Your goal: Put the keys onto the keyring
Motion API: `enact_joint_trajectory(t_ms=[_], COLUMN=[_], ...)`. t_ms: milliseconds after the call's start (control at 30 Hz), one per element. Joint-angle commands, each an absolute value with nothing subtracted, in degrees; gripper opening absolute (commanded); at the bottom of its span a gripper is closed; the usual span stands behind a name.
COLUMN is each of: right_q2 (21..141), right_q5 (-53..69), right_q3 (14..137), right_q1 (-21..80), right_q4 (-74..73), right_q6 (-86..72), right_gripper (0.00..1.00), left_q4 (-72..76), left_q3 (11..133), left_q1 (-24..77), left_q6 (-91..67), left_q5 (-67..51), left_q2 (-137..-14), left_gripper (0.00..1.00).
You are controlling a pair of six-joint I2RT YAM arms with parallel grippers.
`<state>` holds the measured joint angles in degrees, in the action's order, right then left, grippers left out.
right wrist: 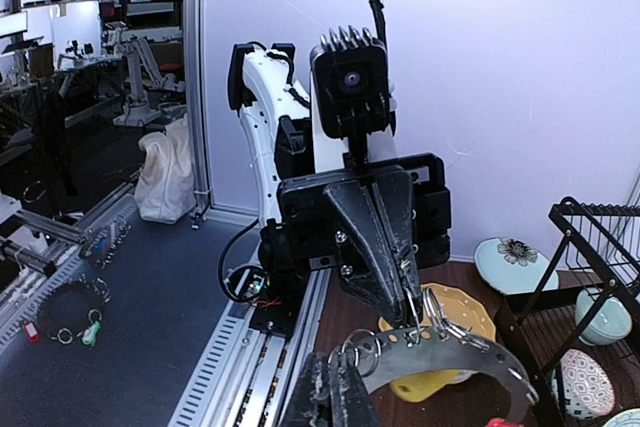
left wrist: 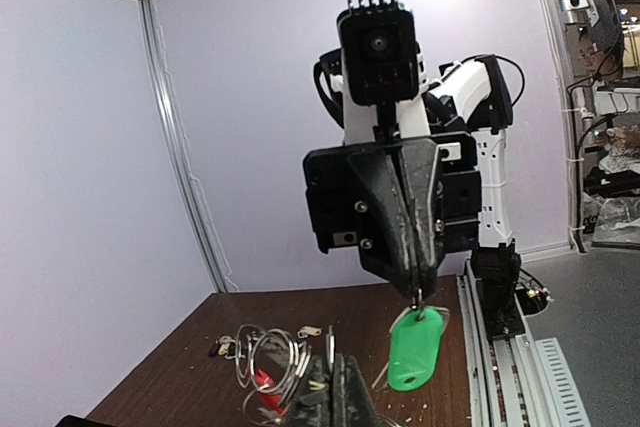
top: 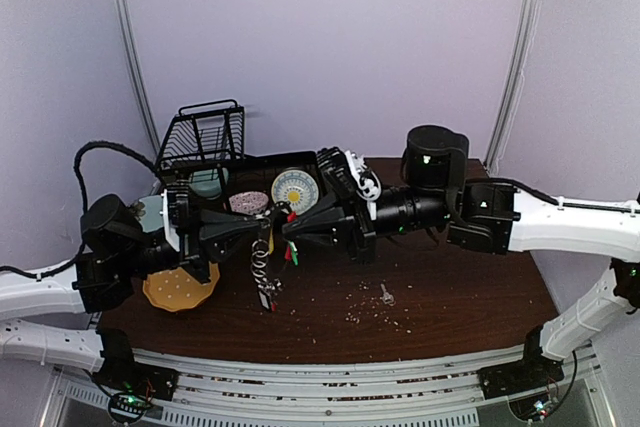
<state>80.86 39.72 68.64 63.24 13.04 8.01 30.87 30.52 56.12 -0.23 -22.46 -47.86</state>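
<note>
Above mid-table, left pincer (right wrist: 407, 295) pinches the keyring (right wrist: 445, 349); right pincer (left wrist: 417, 295) pinches a green-tagged key (left wrist: 415, 349), its blade hard to see.

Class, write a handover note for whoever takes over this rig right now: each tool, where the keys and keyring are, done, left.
Tools: the left tool is shut on the keyring, raised above the table; the right tool is shut on the green-tagged key, facing it closely.
Several loose keys lie on the table.
Done: both picked up. Left: thread that key on, then the loose keys.
</note>
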Motion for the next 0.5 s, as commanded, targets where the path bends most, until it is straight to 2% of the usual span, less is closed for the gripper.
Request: enact_joint_trajectory(t_ms=[0, 233, 333, 467], right_q2=[81.5, 84.41, 83.93, 81.26], right_q5=[42.13, 41.53, 38.16, 27.86], right_q3=[65.8, 62.17, 63.81, 65.97], right_q1=[63.03, 63.19, 62.23, 59.99], right_q4=[23.67, 37.41, 30.14, 8.47], right_q6=[-0.42, -9.61, -8.64, -4.62], right_gripper=[0.0, 0.0, 0.0, 0.0], left_q4=[32.52, 33.1, 32.66, 30.8], left_q3=[31.51, 31.18, 30.92, 30.25], left_q1=[57.96, 59.06, 59.06, 59.06], left_q6=[6.75, 9.11, 9.38, 10.14], left_q5=[-15.71, -14.1, -13.16, -8.42], left_q2=[-46.78, -46.84, -46.28, -44.87], left_gripper=[0.0, 0.0, 0.0, 0.0])
